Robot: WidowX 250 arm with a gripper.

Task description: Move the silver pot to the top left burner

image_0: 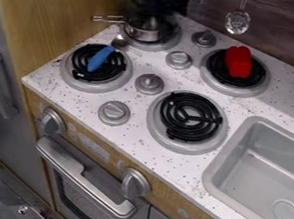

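The counter's (134, 137) near edge slants from its left corner down to the lower right. Past that edge, a speckled strip borders the near right burner (175, 119), and a narrower one parts this burner from the sink (225, 156). Four knobs (114, 113) line the lane between left and right burners, breaking up the flat room there. The near left burner (115, 67) sits close to the left edge, with the blue handle of a spoon (101, 59) across its coil; the spoon's bowl points toward the far left burner (169, 42). A red object (238, 62) stands on the far right burner (257, 74). The silver pot (143, 29) is on the far left burner, its handle jutting left toward the wooden panel (65, 6). The arm hangs from the top edge, its dark claw (157, 6) over the pot; I cannot tell whether it is spread or closed.
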